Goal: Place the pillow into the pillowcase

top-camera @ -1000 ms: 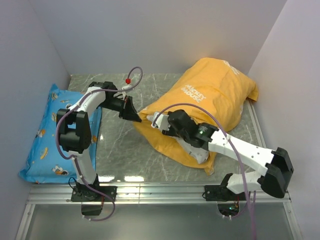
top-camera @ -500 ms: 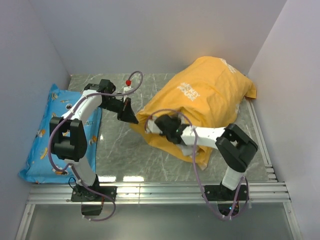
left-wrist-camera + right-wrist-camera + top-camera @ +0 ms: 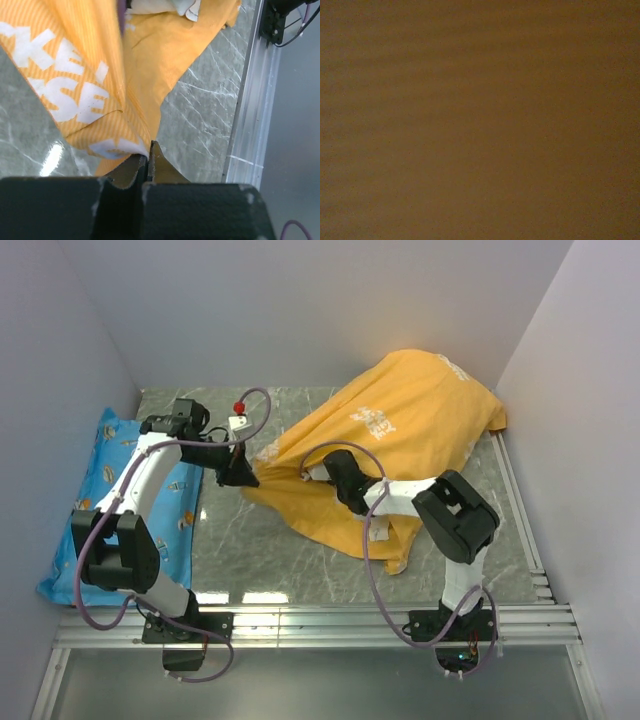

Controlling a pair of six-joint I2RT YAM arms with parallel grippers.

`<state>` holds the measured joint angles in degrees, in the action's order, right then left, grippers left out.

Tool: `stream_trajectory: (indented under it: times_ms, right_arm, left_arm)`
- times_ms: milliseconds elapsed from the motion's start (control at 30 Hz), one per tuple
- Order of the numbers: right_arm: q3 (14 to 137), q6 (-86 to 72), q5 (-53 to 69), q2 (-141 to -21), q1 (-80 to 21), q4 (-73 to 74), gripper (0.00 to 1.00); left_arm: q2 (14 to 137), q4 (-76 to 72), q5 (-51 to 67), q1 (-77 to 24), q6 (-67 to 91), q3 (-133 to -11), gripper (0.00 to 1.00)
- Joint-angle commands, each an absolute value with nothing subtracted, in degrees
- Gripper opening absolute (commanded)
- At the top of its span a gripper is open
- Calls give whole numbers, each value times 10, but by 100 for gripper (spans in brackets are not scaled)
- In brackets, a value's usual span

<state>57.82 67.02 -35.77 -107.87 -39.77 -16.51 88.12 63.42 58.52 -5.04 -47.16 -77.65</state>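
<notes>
The orange pillowcase (image 3: 410, 440) lies bulging at the centre right, with white lettering on top. My left gripper (image 3: 243, 473) is shut on its left edge and stretches it leftward. In the left wrist view the jaws (image 3: 148, 152) pinch the hem of the orange fabric (image 3: 100, 75). A bit of the white pillow (image 3: 385, 532) shows at the case's near opening, and it also shows in the left wrist view (image 3: 160, 6). My right gripper (image 3: 330, 468) reaches into the case's opening, with its fingers buried in fabric. The right wrist view shows only dim orange-brown cloth (image 3: 480, 120).
A blue cartoon-print pillow (image 3: 100, 510) lies along the left wall, under the left arm. Walls close in the left, back and right. An aluminium rail (image 3: 320, 625) runs along the near edge. Bare marble table (image 3: 240, 550) lies between the two pillows.
My left gripper has moved slightly left, pulling the pillowcase edge out to a point. My right arm has folded in, and its gripper has gone further into the opening.
</notes>
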Motion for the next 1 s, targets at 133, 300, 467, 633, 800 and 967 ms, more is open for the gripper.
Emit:
stream_trajectory:
  times_ms: [133, 300, 467, 633, 800, 967]
  right_arm:
    - [661, 467, -258, -945, -500, 210, 68]
    - [705, 396, -117, -858, -576, 358, 90]
    - [785, 334, -72, -855, -592, 431, 99]
    - [817, 258, -122, -917, -584, 429, 100]
    - [827, 201, -128, -1025, -568, 390, 100]
    - [810, 216, -262, -1086, -527, 297, 100]
  left_arm:
    - [923, 676, 614, 4, -357, -830, 0]
    - [959, 429, 514, 11, -176, -844, 0]
    - [1017, 397, 490, 12, -148, -884, 13]
    - [998, 310, 461, 13, -95, -839, 32]
    - [983, 268, 461, 13, -49, -803, 35]
    - [945, 271, 451, 17, -69, -764, 34]
